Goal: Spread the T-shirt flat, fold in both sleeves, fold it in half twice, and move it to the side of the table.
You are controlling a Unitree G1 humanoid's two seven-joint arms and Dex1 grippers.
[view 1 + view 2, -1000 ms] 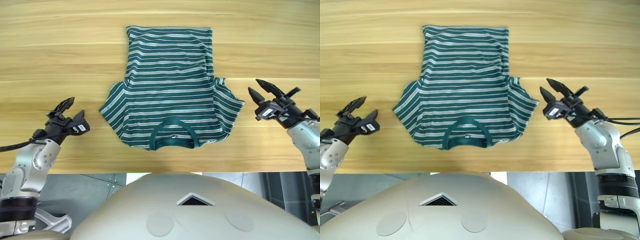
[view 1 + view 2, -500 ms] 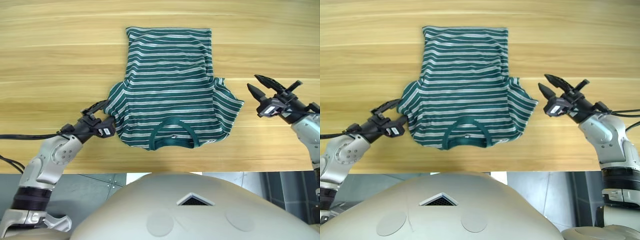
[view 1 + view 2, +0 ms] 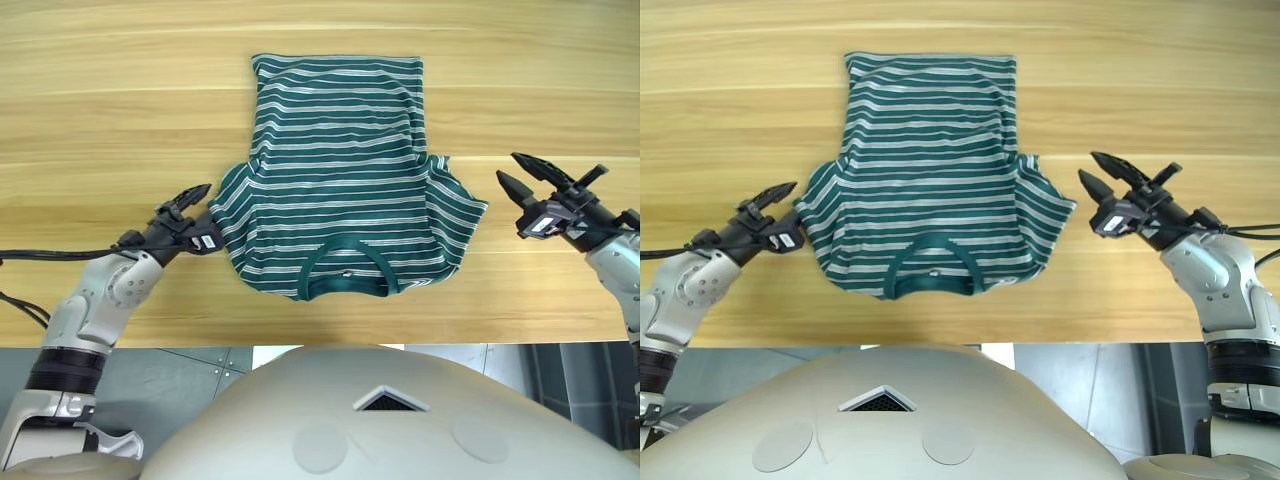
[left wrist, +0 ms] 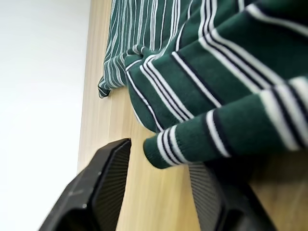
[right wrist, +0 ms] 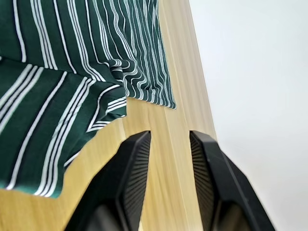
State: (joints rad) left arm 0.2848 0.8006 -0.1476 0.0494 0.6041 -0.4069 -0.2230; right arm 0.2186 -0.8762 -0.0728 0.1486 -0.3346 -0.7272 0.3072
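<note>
Green-striped knit T-shirt (image 3: 340, 170) lies spread; left end effector (image 3: 204, 214) and right end effector (image 3: 508, 168) gape empty.

The T-shirt (image 3: 335, 150) was dark green with thin white stripes, its neckband (image 3: 345, 241) plain dark green. The table (image 3: 120, 100) under the T-shirt was pale yellow wood with straight grain. Beside the T-shirt, the left gripper (image 3: 210, 208) and right gripper (image 3: 507, 167) were black, with finely ribbed pads (image 5: 137, 168).
</note>
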